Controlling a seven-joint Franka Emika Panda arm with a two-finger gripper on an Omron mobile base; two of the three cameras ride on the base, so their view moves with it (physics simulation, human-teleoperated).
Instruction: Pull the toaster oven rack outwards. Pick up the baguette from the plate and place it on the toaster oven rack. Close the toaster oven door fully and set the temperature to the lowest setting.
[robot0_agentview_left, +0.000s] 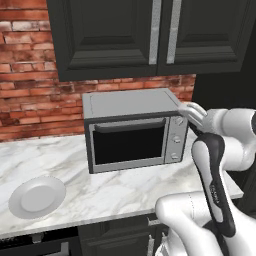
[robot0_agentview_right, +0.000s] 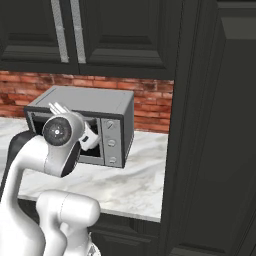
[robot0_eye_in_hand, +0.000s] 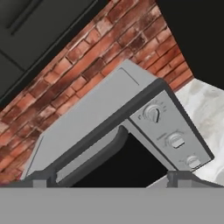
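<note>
gripper (robot0_eye_in_hand: 112, 177) spread wide before toaster oven door (robot0_eye_in_hand: 127, 162).

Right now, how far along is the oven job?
Looks done: plate is bare, oven door is shut. In hand: gripper, fingers apart, hangs before the oven's upper right, near the top knob. Left: turning the temperature down. The baguette can't be seen through the dark glass.

A red brick wall (robot0_agentview_left: 35, 95) ran behind a white marble tabletop (robot0_agentview_left: 115, 187). Dark panelled upper cabinets (robot0_agentview_left: 150, 35) with long silver bar handles (robot0_agentview_left: 155, 31) hung above. At the right stood a tall dark cabinet (robot0_agentview_right: 215, 130); dark lower cabinet fronts (robot0_agentview_left: 120, 237) sat beneath.
</note>
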